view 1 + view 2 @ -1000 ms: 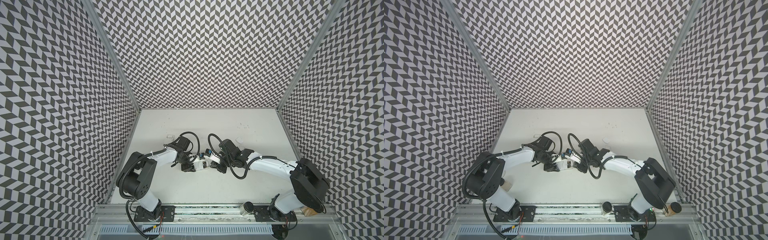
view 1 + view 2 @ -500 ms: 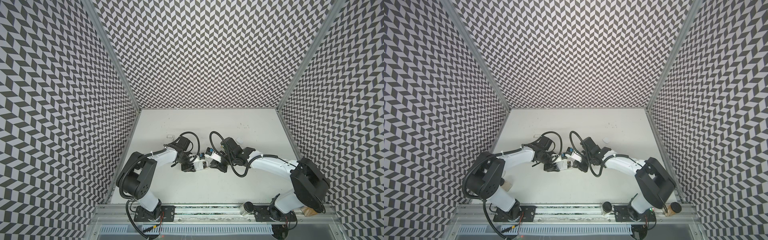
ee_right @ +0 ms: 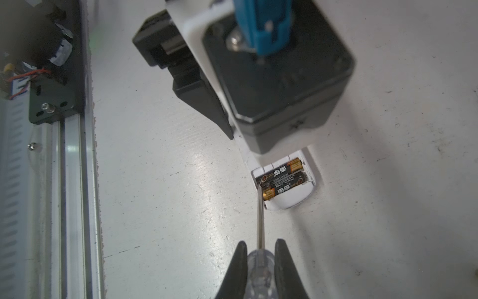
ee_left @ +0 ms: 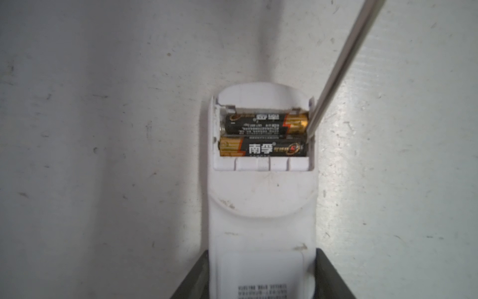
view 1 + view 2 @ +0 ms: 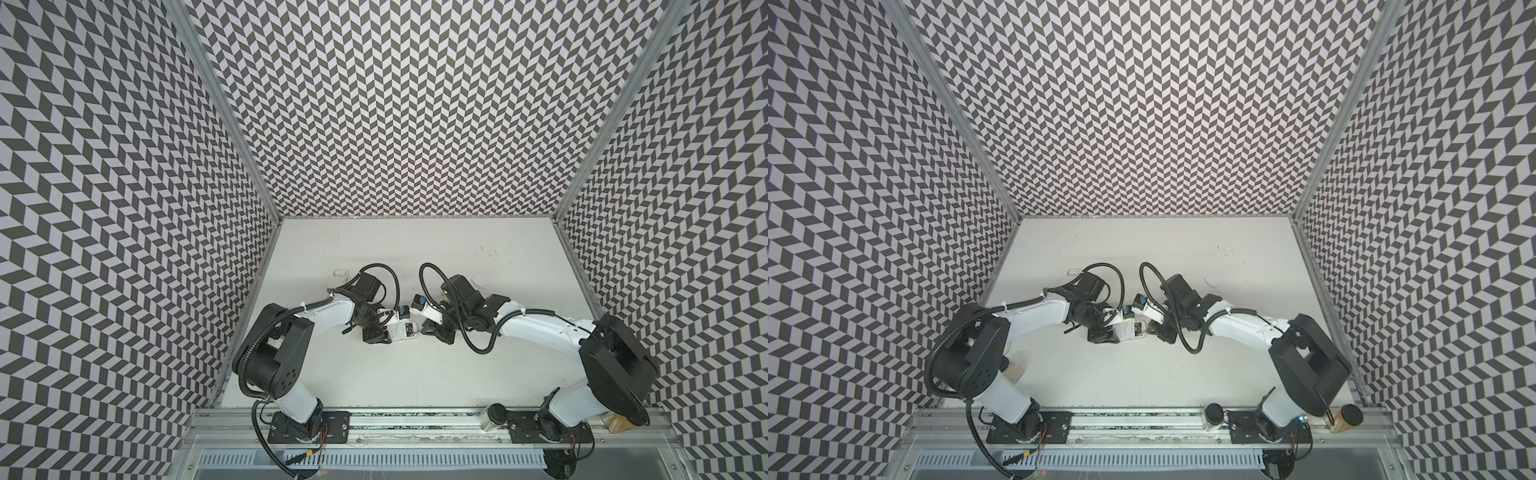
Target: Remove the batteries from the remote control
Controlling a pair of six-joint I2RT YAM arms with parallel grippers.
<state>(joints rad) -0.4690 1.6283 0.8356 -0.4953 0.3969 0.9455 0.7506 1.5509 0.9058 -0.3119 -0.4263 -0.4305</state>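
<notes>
The white remote control (image 4: pixel 262 207) lies back-up on the table, its battery compartment uncovered. Two batteries, black with orange-gold ends, sit side by side inside it (image 4: pixel 266 124) (image 4: pixel 263 149). My left gripper (image 4: pixel 262 251) is shut on the remote's body, one finger on each long side. My right gripper (image 3: pixel 261 243) is shut on the clear handle of a screwdriver (image 3: pixel 260 269). The screwdriver's thin metal shaft (image 4: pixel 344 59) reaches to the compartment edge, and its tip rests at the black end of the inner battery. In both top views the remote (image 5: pixel 405 331) (image 5: pixel 1130 330) lies between the two grippers.
A small clear flat piece (image 5: pixel 340 273) lies behind the left arm and a white scrap (image 5: pixel 480 281) behind the right wrist. The metal rail (image 5: pixel 415 424) with both arm bases runs along the front edge. Patterned walls close the other three sides.
My right wrist has drifted slightly toward the back of the table with the screwdriver. The left arm and the remote have stayed still.
</notes>
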